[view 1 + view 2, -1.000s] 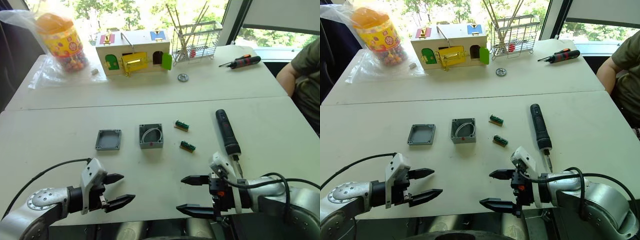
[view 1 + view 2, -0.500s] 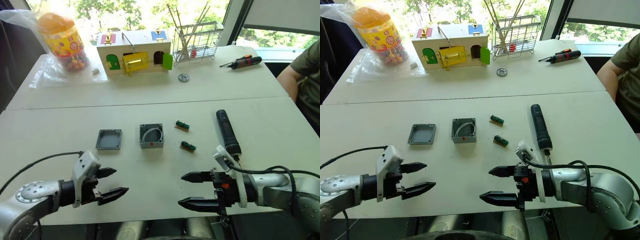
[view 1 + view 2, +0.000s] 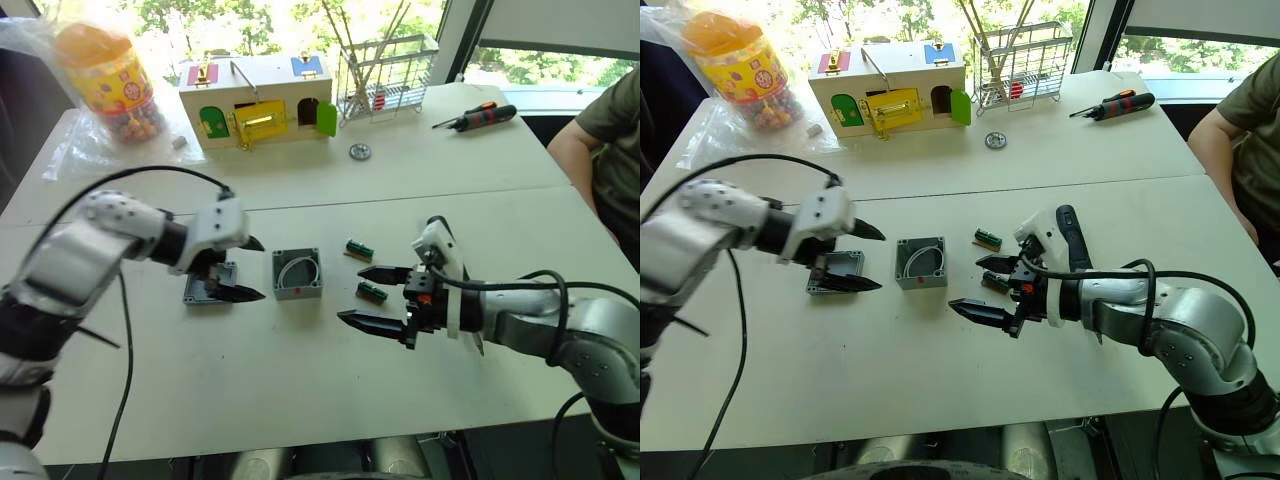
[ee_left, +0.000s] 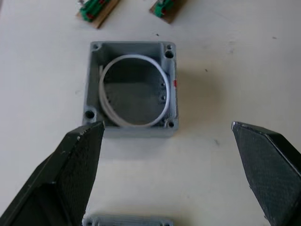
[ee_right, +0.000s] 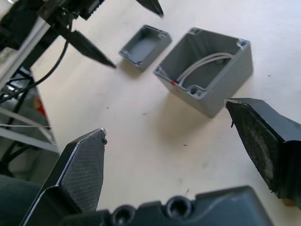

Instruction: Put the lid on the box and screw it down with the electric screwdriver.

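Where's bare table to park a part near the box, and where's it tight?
Free: the wide near strip of the table, in front of the box. Crowded: beside the box, the open left gripper over the lid on one side, the open right gripper and two green parts on the other.

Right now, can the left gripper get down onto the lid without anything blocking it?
Probably yes: the left gripper hangs open right over the lid, with the box apart beside it and nothing between.
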Controlling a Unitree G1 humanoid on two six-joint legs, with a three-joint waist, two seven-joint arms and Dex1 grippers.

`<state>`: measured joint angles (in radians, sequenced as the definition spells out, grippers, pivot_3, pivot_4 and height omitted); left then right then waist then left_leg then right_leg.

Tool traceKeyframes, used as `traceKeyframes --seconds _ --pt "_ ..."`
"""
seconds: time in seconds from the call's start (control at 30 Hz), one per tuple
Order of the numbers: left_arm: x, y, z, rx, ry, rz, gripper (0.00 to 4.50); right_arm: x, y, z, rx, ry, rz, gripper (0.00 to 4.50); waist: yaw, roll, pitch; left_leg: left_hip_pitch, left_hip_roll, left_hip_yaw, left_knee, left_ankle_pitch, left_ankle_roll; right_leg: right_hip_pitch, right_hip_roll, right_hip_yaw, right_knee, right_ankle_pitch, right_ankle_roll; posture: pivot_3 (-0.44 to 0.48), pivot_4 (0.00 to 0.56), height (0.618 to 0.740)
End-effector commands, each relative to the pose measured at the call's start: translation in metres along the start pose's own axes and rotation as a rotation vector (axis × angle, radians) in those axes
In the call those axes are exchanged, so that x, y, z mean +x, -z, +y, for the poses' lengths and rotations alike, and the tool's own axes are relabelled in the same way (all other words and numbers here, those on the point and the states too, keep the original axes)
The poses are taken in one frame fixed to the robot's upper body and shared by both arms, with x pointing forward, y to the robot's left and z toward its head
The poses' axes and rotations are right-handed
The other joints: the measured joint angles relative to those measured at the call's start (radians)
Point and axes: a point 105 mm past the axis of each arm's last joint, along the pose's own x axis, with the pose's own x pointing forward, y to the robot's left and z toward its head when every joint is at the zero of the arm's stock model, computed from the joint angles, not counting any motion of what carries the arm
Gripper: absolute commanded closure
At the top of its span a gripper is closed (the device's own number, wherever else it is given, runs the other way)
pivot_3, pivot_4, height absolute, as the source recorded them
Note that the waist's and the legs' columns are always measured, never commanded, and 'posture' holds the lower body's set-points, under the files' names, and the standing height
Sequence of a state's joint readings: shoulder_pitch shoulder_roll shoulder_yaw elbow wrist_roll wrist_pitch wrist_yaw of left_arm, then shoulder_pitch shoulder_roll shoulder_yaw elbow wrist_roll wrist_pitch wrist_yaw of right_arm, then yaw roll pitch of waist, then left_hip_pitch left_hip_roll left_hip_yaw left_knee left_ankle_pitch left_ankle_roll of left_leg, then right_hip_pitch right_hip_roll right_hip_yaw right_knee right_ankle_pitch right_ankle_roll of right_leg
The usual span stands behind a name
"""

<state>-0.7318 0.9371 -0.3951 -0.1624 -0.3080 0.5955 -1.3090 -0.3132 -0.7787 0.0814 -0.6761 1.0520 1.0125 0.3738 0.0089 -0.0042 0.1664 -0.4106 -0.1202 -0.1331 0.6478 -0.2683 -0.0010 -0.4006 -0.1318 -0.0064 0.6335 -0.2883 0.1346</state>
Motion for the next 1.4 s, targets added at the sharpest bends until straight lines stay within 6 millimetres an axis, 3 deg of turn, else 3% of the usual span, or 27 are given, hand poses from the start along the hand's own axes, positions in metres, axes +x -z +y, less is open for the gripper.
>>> traceKeyframes --seconds 0.03,0.17,0.4,0.5,0.73,0.9,1.17,1.4 --pt "0.011 -0.001 0.008 0.057 0.018 0.061 0.06 0.004 0.0 0.007 -0.038 0.022 -0.017 0.0 -0.005 0.0 0.0 0.0 0.0 0.0 0.0 0.0 0.0 0.0 0.0 0.0 0.0 0.0 0.0 0.0 0.15 0.74" --pt "0.03 -0.005 0.007 0.07 0.072 0.06 0.06 0.008 0.001 0.009 -0.027 0.052 -0.035 0.0 -0.006 0.0 0.0 0.0 0.0 0.0 0.003 0.001 -0.001 0.0 0.002 0.0 0.002 0.0 0.0 0.0 0.15 0.74" --pt "0.045 0.003 0.007 0.084 0.106 0.098 0.06 0.009 0.003 0.007 -0.015 0.093 -0.053 0.0 -0.001 -0.001 0.0 0.001 0.001 -0.001 0.004 0.002 -0.003 -0.003 0.002 0.001 0.014 -0.001 0.001 0.0 0.15 0.74" --pt "0.05 0.005 0.009 0.103 0.105 0.101 0.89 0.01 0.002 0.006 -0.011 0.107 -0.066 0.0 0.001 -0.001 0.0 0.001 0.001 -0.001 0.004 0.002 -0.003 -0.004 0.003 0.0 0.014 -0.001 0.001 0.0 0.15 0.74" --pt "0.057 0.001 0.014 0.143 0.11 0.088 4.46 0.01 0.005 0.006 0.0 0.127 -0.074 0.0 0.002 -0.001 0.0 0.001 0.0 -0.001 0.005 0.003 -0.003 -0.004 0.003 0.0 0.015 -0.001 0.001 0.0 0.15 0.74" --pt "0.054 0.004 0.021 0.208 0.125 0.092 4.46 0.01 0.008 0.006 0.005 0.13 -0.071 0.0 0.003 -0.001 0.0 0.001 0.0 -0.001 0.005 0.003 -0.004 -0.004 0.003 0.0 0.016 -0.001 0.001 0.0 0.15 0.74" --pt "0.038 -0.013 0.028 0.468 0.279 0.024 4.46 0.008 0.019 0.013 0.016 0.09 -0.034 0.0 0.003 -0.001 0.0 0.001 0.0 -0.001 0.006 0.003 -0.004 -0.003 0.003 0.0 0.015 -0.001 0.001 0.0 0.15 0.74" --pt "0.041 -0.012 0.011 0.567 0.41 -0.016 4.46 0.004 0.023 0.018 0.038 0.108 -0.049 0.0 -0.006 -0.001 0.0 0.001 0.0 -0.002 0.006 0.003 -0.004 -0.003 0.003 0.0 0.016 -0.001 0.002 0.0 0.15 0.74"
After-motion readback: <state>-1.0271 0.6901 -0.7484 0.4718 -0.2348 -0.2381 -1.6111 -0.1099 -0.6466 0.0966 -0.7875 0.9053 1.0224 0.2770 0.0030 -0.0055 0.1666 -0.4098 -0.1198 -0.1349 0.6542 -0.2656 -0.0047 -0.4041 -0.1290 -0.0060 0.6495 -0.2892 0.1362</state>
